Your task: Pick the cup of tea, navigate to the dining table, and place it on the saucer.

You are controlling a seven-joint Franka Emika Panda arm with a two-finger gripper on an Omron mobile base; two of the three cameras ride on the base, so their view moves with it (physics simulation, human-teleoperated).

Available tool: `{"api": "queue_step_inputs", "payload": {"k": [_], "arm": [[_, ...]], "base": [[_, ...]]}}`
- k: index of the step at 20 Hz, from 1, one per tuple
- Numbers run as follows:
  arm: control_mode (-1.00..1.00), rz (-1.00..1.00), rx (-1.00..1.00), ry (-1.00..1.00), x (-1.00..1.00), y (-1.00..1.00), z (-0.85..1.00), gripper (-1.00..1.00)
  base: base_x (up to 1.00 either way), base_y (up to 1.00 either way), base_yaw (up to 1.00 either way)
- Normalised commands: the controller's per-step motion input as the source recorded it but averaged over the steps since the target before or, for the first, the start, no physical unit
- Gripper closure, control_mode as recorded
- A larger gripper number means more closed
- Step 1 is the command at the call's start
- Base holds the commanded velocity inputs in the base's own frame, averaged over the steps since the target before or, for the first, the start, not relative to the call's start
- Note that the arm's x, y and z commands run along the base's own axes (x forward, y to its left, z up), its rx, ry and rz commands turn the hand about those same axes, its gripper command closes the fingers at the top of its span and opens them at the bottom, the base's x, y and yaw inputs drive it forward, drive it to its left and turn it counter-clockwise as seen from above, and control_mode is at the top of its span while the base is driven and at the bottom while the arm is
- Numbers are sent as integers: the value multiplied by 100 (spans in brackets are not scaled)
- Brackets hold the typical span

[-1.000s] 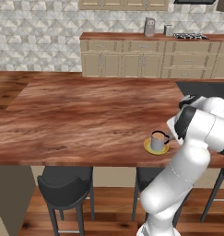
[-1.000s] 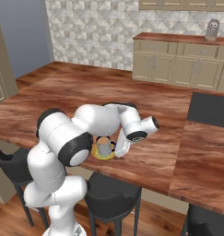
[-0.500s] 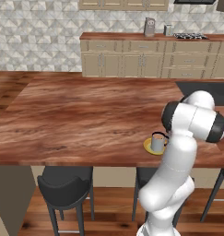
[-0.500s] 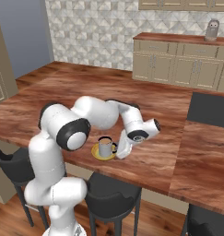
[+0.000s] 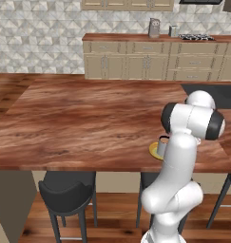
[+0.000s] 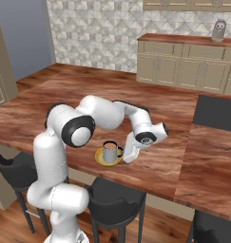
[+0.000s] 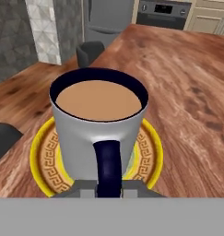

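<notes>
The cup of tea point(image 7: 98, 133) stands upright on the saucer point(image 7: 148, 156), a grey mug filled nearly to the brim with light brown liquid, its dark loop handle point(image 7: 108, 166) turned straight toward the hand camera; the saucer is yellow with a patterned ring (a key-like border in brown) and shows on both sides of the mug. Both sit on the dining table point(image 6: 150, 109), a large glossy reddish-brown top, near its front edge; in the right base view the cup point(image 6: 110, 151) rests centred on the saucer point(image 6: 100, 159), and the gripper point(image 6: 128, 154) hangs just beside it on the handle side, low over the wood. The 2 fingers are drawn close together on the dark handle, so the gripper is closed on the cup's handle; the fingertips themselves are hidden at the bottom of the hand view. In the left base view the white arm point(image 5: 183, 156) covers most of the cup point(image 5: 162, 144) and saucer point(image 5: 154, 152). Dark stools point(image 5: 67, 194) stand under the table's near edge; behind it runs a beige-cabinet counter point(image 5: 136, 59) with a wooden top, carrying a small grey appliance point(image 5: 154, 27); a patterned tile wall point(image 5: 41, 28) rises behind.
</notes>
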Motion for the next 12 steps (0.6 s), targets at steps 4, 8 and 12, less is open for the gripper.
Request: {"api": "queue_step_inputs", "payload": {"k": [4, 8, 12], "arm": [[-100, 1, 0, -2, 0, 0, 0, -100], [-100, 0, 0, -4, 0, 0, 0, -100], [-100, 0, 0, -4, -12, -1, 17, -100]], "base": [[0, 0, 0], [0, 0, 0], [0, 0, 0]]}}
